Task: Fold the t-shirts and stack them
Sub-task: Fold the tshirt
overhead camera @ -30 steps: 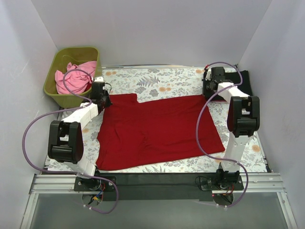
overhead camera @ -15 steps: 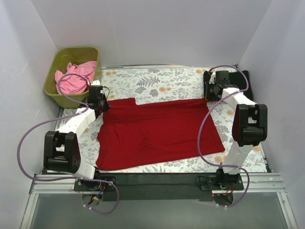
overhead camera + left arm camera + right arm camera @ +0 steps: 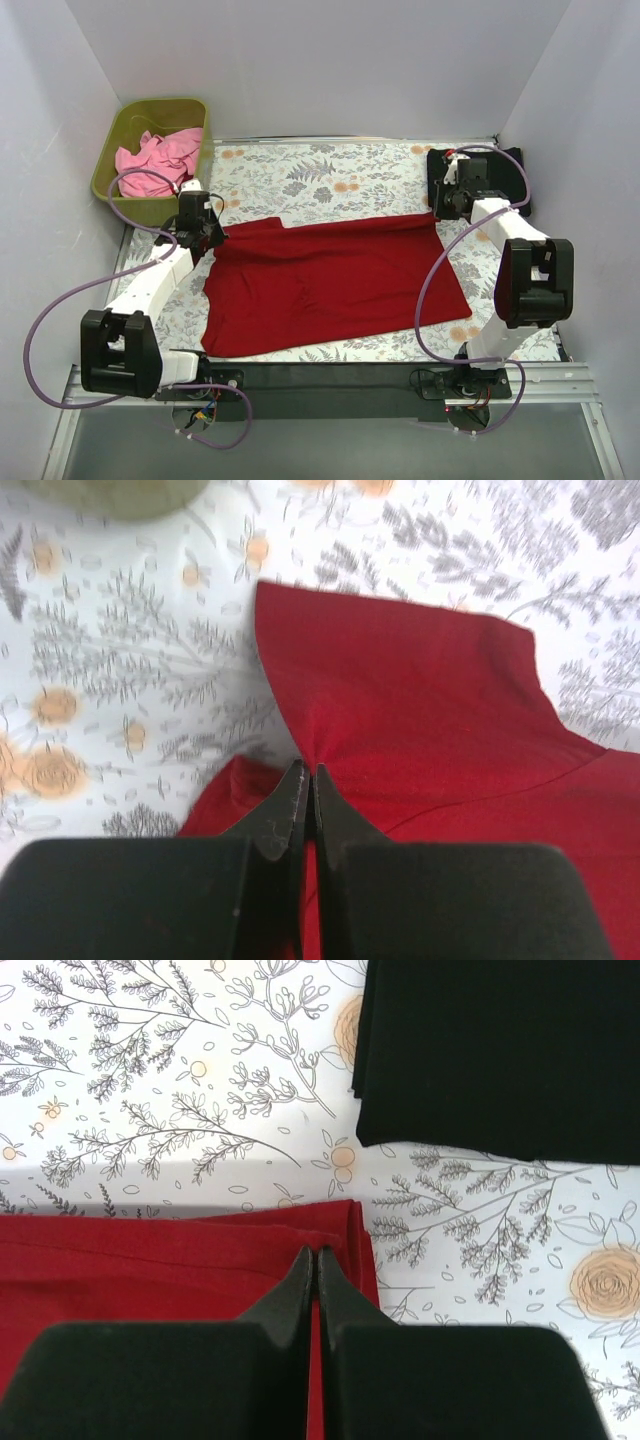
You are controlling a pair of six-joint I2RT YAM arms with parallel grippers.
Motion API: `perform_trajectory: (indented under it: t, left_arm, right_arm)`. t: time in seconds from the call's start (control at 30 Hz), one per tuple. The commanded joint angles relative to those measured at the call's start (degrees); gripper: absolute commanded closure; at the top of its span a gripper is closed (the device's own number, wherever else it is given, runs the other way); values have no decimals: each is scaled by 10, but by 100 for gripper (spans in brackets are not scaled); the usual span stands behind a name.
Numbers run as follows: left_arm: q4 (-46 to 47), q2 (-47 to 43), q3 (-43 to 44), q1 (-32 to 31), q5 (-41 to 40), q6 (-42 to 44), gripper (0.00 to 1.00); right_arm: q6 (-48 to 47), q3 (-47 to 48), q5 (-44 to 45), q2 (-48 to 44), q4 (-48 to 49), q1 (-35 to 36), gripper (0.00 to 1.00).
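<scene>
The dark red t-shirt (image 3: 330,285) lies spread across the middle of the floral cloth. My left gripper (image 3: 203,232) is shut on its far left corner, seen pinched in the left wrist view (image 3: 308,770) with red cloth (image 3: 430,710) bunched at the tips. My right gripper (image 3: 445,207) is shut on its far right corner (image 3: 340,1230), pinched in the right wrist view (image 3: 316,1252). A folded black t-shirt (image 3: 515,165) lies at the far right, also in the right wrist view (image 3: 500,1050). A light pink t-shirt (image 3: 155,160) lies crumpled in the bin.
The olive-green bin (image 3: 125,190) stands at the far left corner. White walls close in the left, right and back. The floral table cloth (image 3: 330,175) covers the table. A black bar (image 3: 330,375) runs along the near edge by the arm bases.
Both grippers have pulled the shirt's far edge toward the near side, folding it over; the red shirt now looks shorter front to back. The left arm has swung outward.
</scene>
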Motion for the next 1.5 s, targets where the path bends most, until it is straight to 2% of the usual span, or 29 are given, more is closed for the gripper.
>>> perform_trajectory:
  t: [0.0,0.4,0.47,0.73,1.13,1.47]
  left_arm:
    - [-23,-35,-18,2,6,-20,100]
    - [-22,-36,-15,2,9,-5,100]
    - [-22,-41,-11,2,13,-4,100]
    - [-31,-55,-13,2,21,-2,100]
    - [-80,-84,-48,2,27,-50,100]
    - [-103,-108,-123,2,64,-146,99]
  right_arm:
    - [13,-14,22,-39,17,-4,99]
    - [21,20,34,-63,26,-13,99]
    - [25,20,55,-68,26,-13,99]
    - [23,11,49,-73,27,-13,99]
    - [51,-65,75,-120,27,-32,99]
    - [112,-170,74,-151,33,-43,99]
